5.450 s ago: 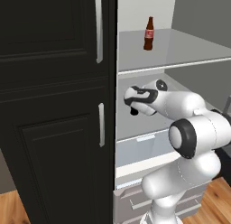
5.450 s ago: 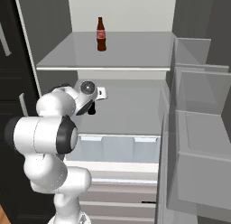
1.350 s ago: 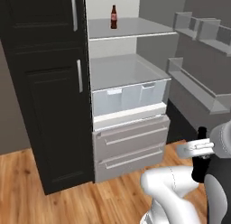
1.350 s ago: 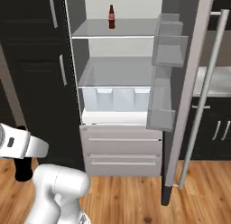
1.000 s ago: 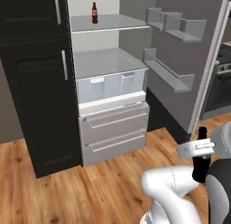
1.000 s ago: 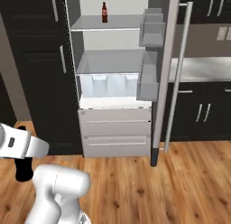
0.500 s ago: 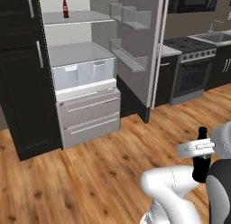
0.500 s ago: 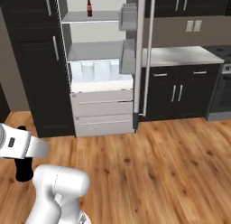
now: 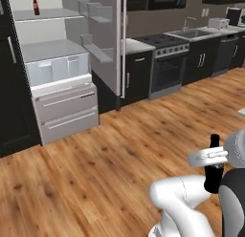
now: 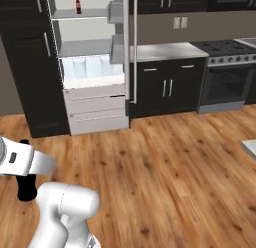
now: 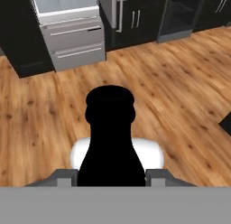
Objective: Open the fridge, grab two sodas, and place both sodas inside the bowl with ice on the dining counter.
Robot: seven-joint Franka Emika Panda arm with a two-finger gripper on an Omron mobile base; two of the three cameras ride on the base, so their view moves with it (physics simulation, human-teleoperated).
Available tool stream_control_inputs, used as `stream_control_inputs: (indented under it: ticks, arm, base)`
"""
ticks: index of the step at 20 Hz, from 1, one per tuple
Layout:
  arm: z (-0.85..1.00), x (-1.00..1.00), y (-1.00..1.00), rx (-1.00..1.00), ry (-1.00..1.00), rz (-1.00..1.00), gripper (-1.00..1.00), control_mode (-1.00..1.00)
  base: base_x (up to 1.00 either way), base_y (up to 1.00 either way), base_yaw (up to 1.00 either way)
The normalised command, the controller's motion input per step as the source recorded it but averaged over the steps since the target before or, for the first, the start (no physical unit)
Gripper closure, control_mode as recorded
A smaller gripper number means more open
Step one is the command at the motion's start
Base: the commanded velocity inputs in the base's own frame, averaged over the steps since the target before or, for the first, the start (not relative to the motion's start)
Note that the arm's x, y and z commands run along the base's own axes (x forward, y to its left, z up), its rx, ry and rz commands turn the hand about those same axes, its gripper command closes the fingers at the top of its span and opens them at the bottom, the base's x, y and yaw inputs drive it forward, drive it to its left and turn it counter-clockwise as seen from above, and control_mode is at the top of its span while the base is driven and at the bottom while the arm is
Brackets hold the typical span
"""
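My gripper (image 11: 111,175) is shut on the all-dark soda (image 11: 110,137), held upright low beside my body; the same soda (image 9: 213,171) hangs under the hand (image 9: 209,157) and appears again as a black bottle (image 10: 26,186). The fridge (image 9: 57,69) stands open at the far left, its door (image 9: 109,40) swung out with the long silver handle (image 9: 124,45). The brown cola soda (image 9: 35,5) stands on the top shelf, also seen from the other side (image 10: 77,4). The bowl is out of view. A pale slab corner (image 10: 249,147) at the right edge may be the dining counter; I cannot tell.
Wide wooden floor (image 9: 119,150) lies between me and the fridge. Black cabinets with a pale counter (image 10: 167,52), a stove (image 9: 167,64) and a sink (image 9: 196,34) line the back wall. Fridge drawers (image 11: 74,35) sit low.
The whole picture has swung right and drawn back from the fridge, so the base has moved. The dark soda stays in my shut gripper, same place beside my body.
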Motion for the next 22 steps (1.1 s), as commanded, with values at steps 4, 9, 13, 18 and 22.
stream_control_inputs:
  ticks: [4, 9, 13, 18, 22]
  arm:
    - [0.0, 0.0, 0.0, 0.0, 0.0, 0.0, 1.0, 1.0]
    - [0.0, 0.0, 0.0, 0.0, 0.0, 0.0, 1.0, 1.0]
    - [0.0, 0.0, 0.0, 0.0, 0.0, 0.0, 1.0, 1.0]
    - [0.0, 0.0, 0.0, 0.0, 0.0, 0.0, 1.0, 1.0]
    - [0.0, 0.0, 0.0, 0.0, 0.0, 0.0, 1.0, 1.0]
  base:
    - [-0.98, -0.66, -0.21]
    - [-0.76, -0.87, -0.17]
    - [-0.52, -1.0, -0.12]
    - [-0.3, -1.0, -0.08]
    - [-0.12, -1.0, -0.05]
